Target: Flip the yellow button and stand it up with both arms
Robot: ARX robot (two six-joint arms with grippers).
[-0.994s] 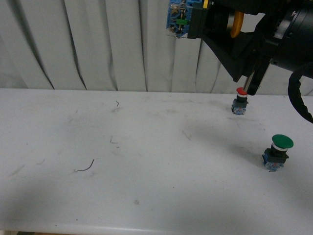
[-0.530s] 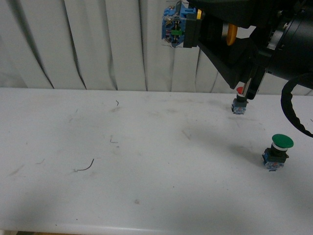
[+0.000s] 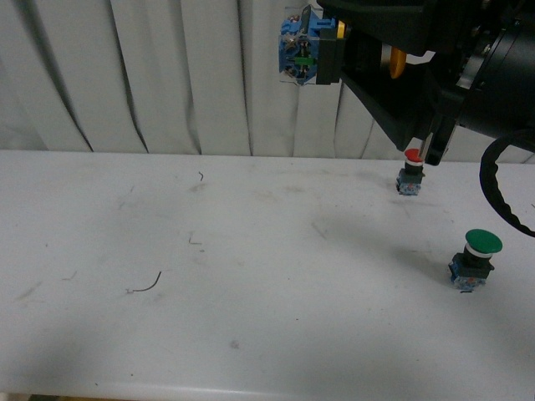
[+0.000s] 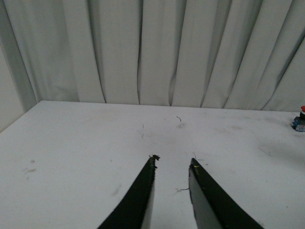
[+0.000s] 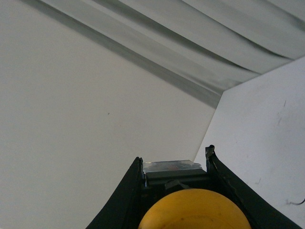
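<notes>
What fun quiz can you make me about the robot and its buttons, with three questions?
1. True or false: the yellow button is lying on the table.
2. The red button and the green button both stand on the table. Which one is closer to the curtain? A. red B. green
3. Fill in the gap: the left gripper is ___ and holds nothing.

Key
1. False. The right gripper holds it up in the air.
2. A
3. open
</notes>
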